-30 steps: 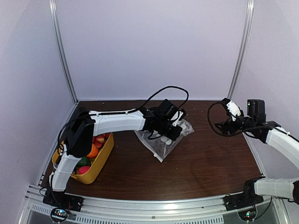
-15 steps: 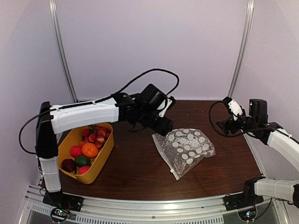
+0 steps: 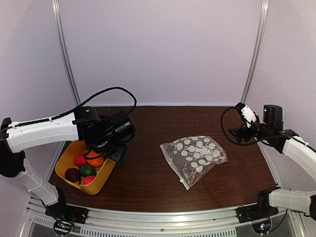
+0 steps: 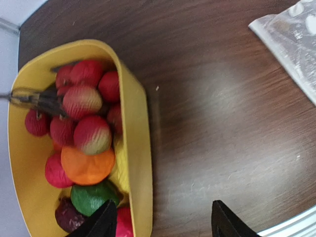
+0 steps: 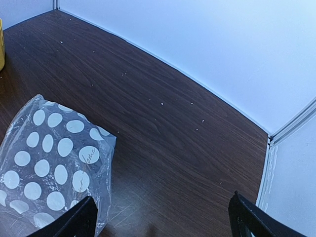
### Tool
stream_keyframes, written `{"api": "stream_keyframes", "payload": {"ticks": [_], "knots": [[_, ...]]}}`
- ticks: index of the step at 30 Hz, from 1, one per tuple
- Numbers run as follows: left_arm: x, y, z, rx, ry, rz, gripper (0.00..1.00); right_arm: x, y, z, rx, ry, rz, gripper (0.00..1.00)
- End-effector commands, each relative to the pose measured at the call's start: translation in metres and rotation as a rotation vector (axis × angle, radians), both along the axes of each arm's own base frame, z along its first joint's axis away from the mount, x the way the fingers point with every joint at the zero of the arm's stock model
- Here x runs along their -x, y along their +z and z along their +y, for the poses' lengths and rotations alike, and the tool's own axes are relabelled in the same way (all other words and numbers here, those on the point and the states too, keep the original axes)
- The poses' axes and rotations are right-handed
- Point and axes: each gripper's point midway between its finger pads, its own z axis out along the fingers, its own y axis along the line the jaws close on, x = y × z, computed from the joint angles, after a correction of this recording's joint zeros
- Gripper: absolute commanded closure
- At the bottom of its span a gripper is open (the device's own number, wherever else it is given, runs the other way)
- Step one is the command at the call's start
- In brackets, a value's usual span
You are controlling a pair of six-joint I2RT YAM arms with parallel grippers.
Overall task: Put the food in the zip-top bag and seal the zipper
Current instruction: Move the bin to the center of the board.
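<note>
Top external: left gripper hangs over the right rim of the yellow tub, which sits at the left edge of the table. Left wrist: fingers apart, nothing between them, one over the tub wall and the other over bare wood. Food is all in the tub: red cherry bunch, orange, green piece, dark purple piece. Zip-top bag lies flat mid-table, well apart from the tub. Can't make out the zipper. Right gripper is up at the right side, jaws wide, gripping nothing, with the bag below and to its left.
</note>
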Motion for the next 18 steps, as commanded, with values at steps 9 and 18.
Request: {"api": "stream_keyframes", "payload": {"ticks": [9, 18], "knots": [[0.023, -0.028, 0.061, -0.064, 0.138, 0.073, 0.59, 0.004, -0.003, -0.001, 0.021, 0.006, 0.001, 0.06], [0.014, -0.055, 0.039, 0.031, 0.080, 0.151, 0.67, 0.005, -0.004, 0.000, 0.018, 0.011, 0.003, 0.06]]}}
